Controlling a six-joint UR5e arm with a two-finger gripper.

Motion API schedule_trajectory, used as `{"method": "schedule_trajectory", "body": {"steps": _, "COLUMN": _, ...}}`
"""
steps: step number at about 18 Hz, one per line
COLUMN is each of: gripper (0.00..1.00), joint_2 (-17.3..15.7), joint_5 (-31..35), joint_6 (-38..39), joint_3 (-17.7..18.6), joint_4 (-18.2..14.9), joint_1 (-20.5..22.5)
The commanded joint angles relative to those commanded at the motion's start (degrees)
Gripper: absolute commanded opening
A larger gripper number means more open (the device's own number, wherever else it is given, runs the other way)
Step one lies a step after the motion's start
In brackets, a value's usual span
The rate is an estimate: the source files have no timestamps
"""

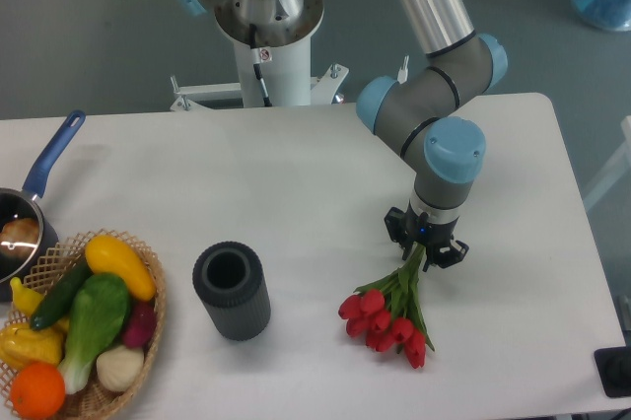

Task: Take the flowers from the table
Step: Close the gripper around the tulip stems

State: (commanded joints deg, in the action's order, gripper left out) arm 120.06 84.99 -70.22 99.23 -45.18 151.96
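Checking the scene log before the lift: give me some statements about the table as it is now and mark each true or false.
1. The claw is at the stem end of the flowers. True.
2. The flowers hang clear above the table. False: the blooms lie on it.
3. The dark cylinder stands between the basket and the flowers. True.
4. The blue-handled pan is at the right edge. False: it is at the left edge.
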Motion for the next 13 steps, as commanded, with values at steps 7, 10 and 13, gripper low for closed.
{"method": "schedule_trajectory", "body": {"steps": 7, "gripper": 0.14, "joint_2": -0.09, "joint_5": 0.09, "joint_6": 0.00, "joint_3": -0.09, "joint_4": -0.09, "joint_1": -0.26}}
{"method": "schedule_trajectory", "body": {"steps": 10, "gripper": 0.14, "joint_2": -0.35, "joint_5": -0.09, "joint_6": 0.00, "joint_3": -0.26, "joint_4": -0.18, "joint_1": -0.26}}
{"method": "schedule_trajectory", "body": {"steps": 13, "gripper": 0.14, "joint_2": -1.22, "joint_5": -0.35, "joint_6": 1.13, "joint_3": -1.84, "joint_4": -0.26, "joint_1": -0.09}}
